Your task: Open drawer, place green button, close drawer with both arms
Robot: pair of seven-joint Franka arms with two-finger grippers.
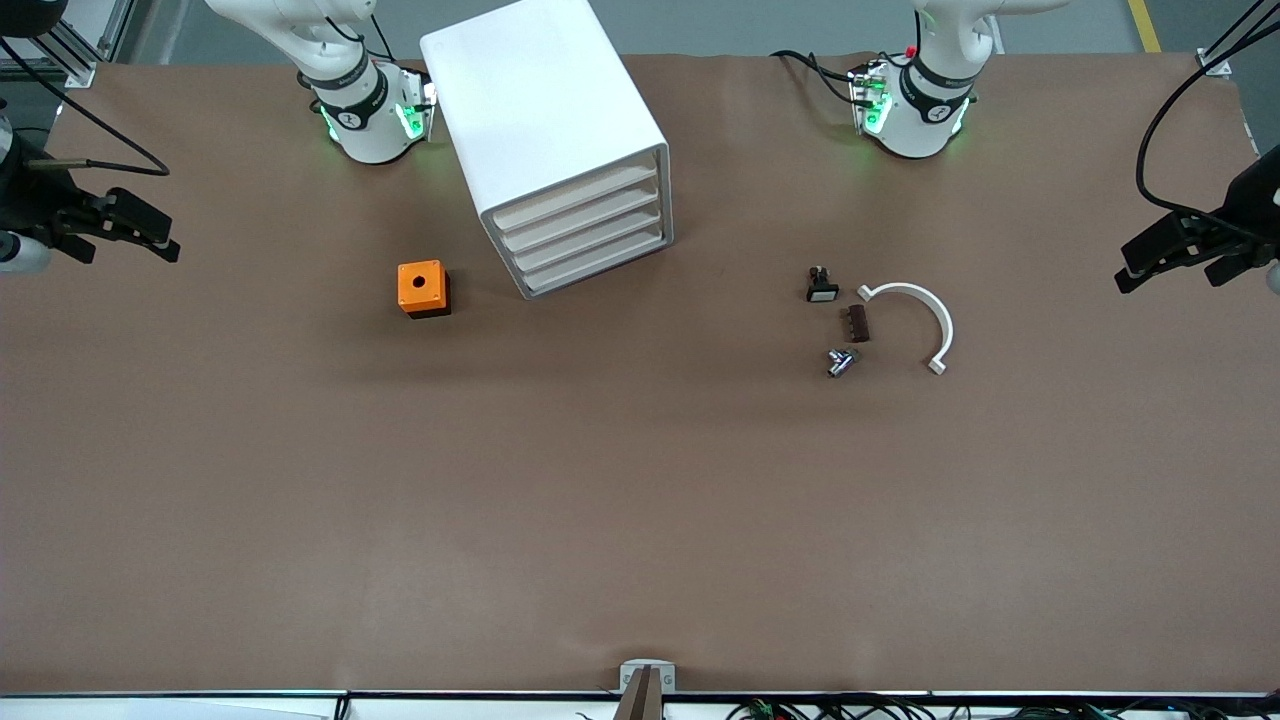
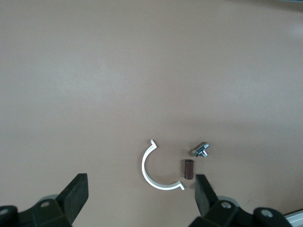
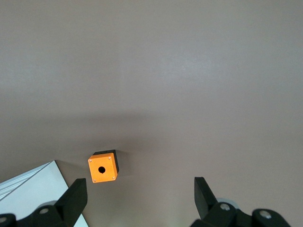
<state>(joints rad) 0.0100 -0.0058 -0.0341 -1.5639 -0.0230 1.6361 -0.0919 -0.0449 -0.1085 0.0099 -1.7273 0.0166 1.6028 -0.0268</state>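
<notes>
Look first at the cabinet (image 1: 560,140): it stands toward the right arm's end of the table, turned at an angle, and all four slat-front drawers sit flush; the lowermost drawer (image 1: 597,266) is shut. Nearer the front camera and farther toward the right arm's end, you have the orange box (image 1: 423,288) with a hole in its top, well apart from the cabinet's corner. Toward the left arm's end lies a small cluster: a small black switch with a white face (image 1: 821,285), a dark brown block (image 1: 857,323) just beside it and nearer the camera, a small metal fitting (image 1: 842,361) nearer still, and a white half-ring clamp (image 1: 915,320) curving around that group's outer side. You will not find a green-capped button among these pieces in any view — where it is cannot be told. The right gripper (image 1: 140,232) hangs over the table's edge at the right arm's end, its jaws spread wide with nothing between them; its wrist view looks down on the orange box and a corner of the cabinet. The left gripper (image 1: 1180,255) hangs over the table's edge at the left arm's end, jaws likewise wide apart and empty — its wrist view shows the clamp, the brown block and the metal fitting on the table (image 1: 640,520) below.
</notes>
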